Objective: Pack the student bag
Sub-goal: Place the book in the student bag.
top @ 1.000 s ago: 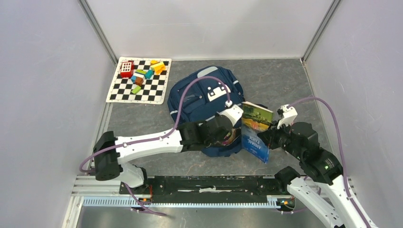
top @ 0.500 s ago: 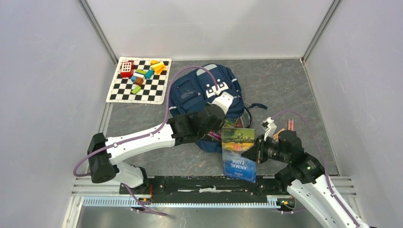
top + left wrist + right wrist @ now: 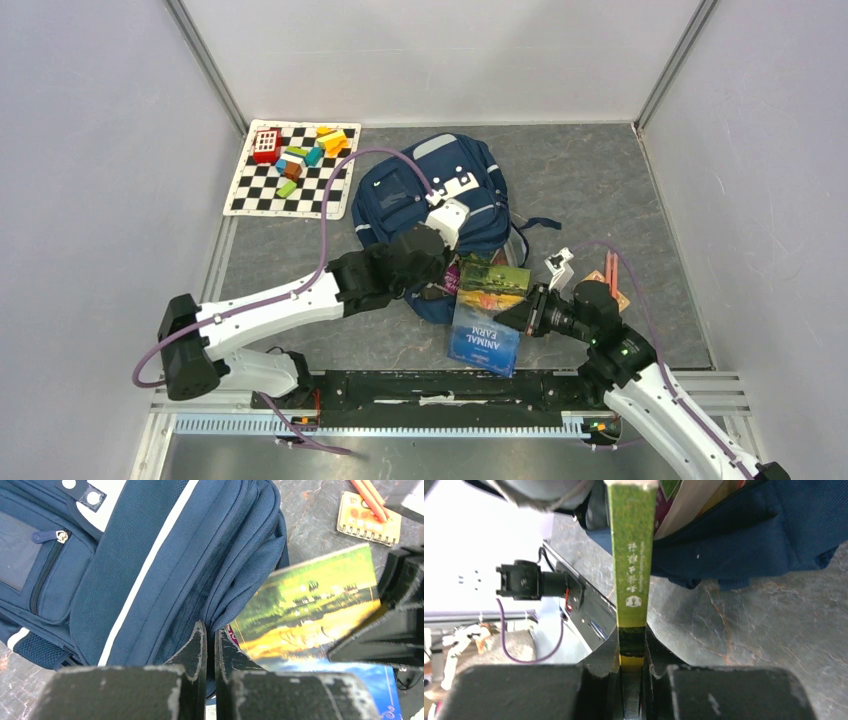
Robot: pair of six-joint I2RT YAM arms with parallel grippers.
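The student bag [image 3: 425, 195] is navy with grey stripes and lies flat at the table's middle, its mouth facing the near side. My left gripper [image 3: 446, 283] is shut on the fabric edge of the bag's mouth; the left wrist view shows the jaws [image 3: 210, 642] pinching the navy rim of the bag [image 3: 150, 555]. My right gripper [image 3: 527, 311] is shut on the spine end of an "Animal Farm" book [image 3: 487, 312], held edge-on with its far end at the bag's mouth. In the right wrist view the green spine [image 3: 630, 570] runs from my gripper [image 3: 630, 655] to the bag [image 3: 744, 535], where other book edges show.
A checkered mat [image 3: 250, 190] with coloured blocks lies at the far left. A small spiral notebook with orange pencils [image 3: 607, 284] lies right of the bag, also in the left wrist view [image 3: 369, 517]. The black base rail [image 3: 440, 385] runs along the near edge.
My right gripper has carried the book left and nearer, bringing its end to the bag's mouth. My left arm has moved left, still gripping the bag's edge, and the bag shifted a little left.
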